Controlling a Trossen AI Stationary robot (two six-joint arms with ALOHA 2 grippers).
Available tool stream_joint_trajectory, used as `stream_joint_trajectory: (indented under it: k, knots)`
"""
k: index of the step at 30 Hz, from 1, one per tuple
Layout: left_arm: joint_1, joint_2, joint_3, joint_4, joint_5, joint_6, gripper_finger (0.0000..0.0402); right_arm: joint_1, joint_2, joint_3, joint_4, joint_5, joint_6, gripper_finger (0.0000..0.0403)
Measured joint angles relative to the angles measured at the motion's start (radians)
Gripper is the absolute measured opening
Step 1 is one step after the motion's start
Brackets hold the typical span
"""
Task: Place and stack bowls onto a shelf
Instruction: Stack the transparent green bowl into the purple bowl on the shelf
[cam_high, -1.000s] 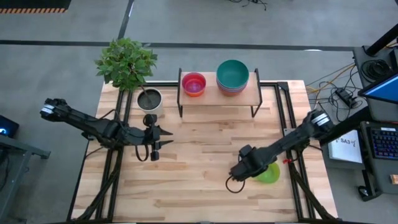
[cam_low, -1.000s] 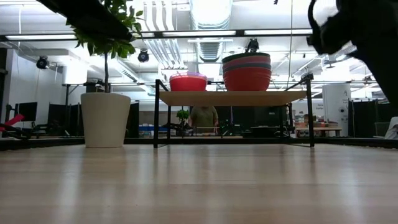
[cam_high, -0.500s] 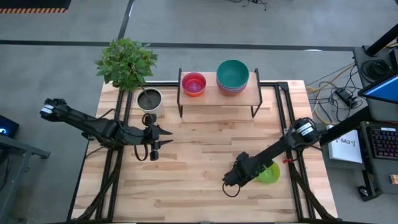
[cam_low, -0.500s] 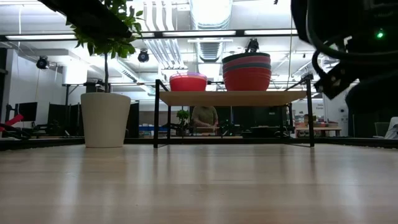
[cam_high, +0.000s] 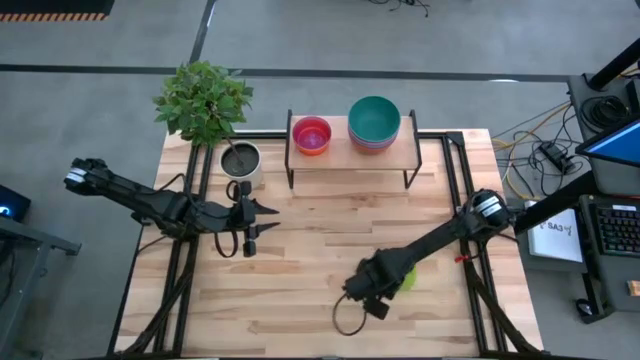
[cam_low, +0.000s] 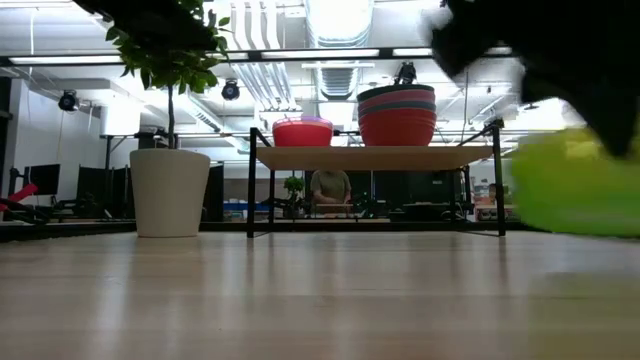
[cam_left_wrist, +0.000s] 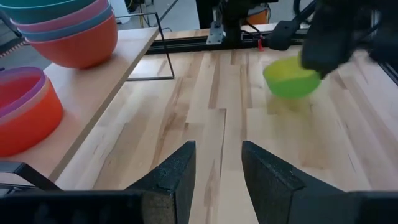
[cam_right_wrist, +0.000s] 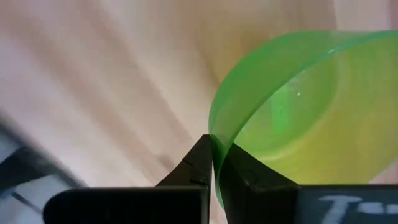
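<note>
Pincer of the right arm (cam_high: 368, 292) sits over the front right part of the bench (cam_high: 320, 300) in the high view, its body covering most of the green bowl (cam_high: 407, 278), of which only a sliver shows. Left pincer (cam_high: 252, 221) hangs over the left middle of the bench, pointing toward the centre. At the back edge stands the shelf (cam_high: 340, 155) with a small red and pink stack (cam_high: 312, 135) on its left and a teal-topped stack (cam_high: 374, 122) on its right; a potted plant (cam_high: 205, 105) stands at the back left corner.

From the low view, the green bowl (cam_low: 575, 190) hangs clear of the bench top at the right, under a dark arm. Both stacks rest on the shelf (cam_low: 375, 157), and a person (cam_low: 330, 190) sits far behind it.

Seen from the left wrist, the left pincer's fingers (cam_left_wrist: 174, 180) are spread apart and hold nothing.

Through the right wrist camera, the right pincer's fingers (cam_right_wrist: 199, 163) are closed on the rim of the green bowl (cam_right_wrist: 311, 118).
</note>
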Motion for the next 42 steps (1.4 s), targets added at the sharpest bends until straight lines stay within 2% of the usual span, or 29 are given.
stream_joint_trajectory:
  k: [7,12,18,23,28,32,42]
  knots:
    - [0.000,-0.024,0.000,-0.024,0.000,-0.002,0.0114,-0.094,0.000,0.292,0.056,0.237,-0.425,0.0009]
    - [0.000,-0.087,0.000,-0.114,0.000,-0.057,0.0114,-0.198,0.000,0.506,0.052,0.423,-0.716,0.0009]
    - [0.000,-0.175,-0.014,-0.184,-0.001,-0.135,0.0113,-0.376,0.000,0.671,0.010,0.443,-0.971,0.0009]
    - [0.000,-0.231,-0.043,-0.175,-0.001,-0.138,0.0114,-0.520,0.000,0.701,0.084,0.446,-1.160,0.0009]
    - [0.000,-0.262,-0.058,-0.178,-0.002,-0.137,0.0113,-0.602,0.004,0.700,0.198,0.440,-1.356,0.0009]
    - [0.000,-0.267,-0.058,-0.176,-0.002,-0.136,0.0114,-0.659,0.008,0.685,0.200,0.440,-1.509,0.0009]
    - [0.000,-0.256,-0.058,-0.175,-0.002,-0.121,0.0113,-0.727,0.008,0.591,0.217,0.432,-1.562,0.0009]
